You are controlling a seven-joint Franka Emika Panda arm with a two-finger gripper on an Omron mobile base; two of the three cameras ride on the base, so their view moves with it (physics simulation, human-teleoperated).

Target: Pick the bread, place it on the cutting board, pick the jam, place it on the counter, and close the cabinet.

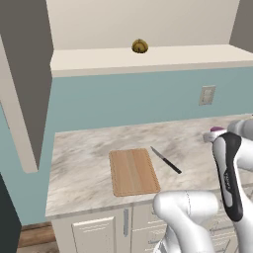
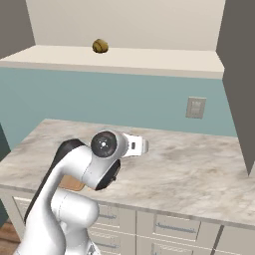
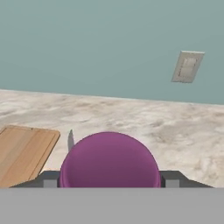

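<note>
The purple jam (image 3: 109,164) sits between my fingertips, and my gripper (image 3: 109,183) is shut on it, held a little above the counter (image 3: 183,131). In the left base view the jam (image 1: 216,130) shows at the tip of my hand, at the counter's right. The bread (image 1: 140,46), a golden-brown bun, rests on the inner shelf of the open cabinet (image 1: 148,60); the right base view has the bread (image 2: 100,46) up on that shelf too. The wooden cutting board (image 1: 133,171) lies bare on the counter (image 1: 84,153), left of my hand, and shows as the cutting board (image 3: 22,151) at the hand view's lower left.
A dark-handled knife (image 1: 166,160) lies just right of the board. A wall outlet (image 1: 207,95) is on the teal backsplash. The cabinet doors hang open, one at the left (image 1: 24,84) and one at the right (image 2: 239,74). Cream drawer fronts (image 2: 174,226) run below the counter.
</note>
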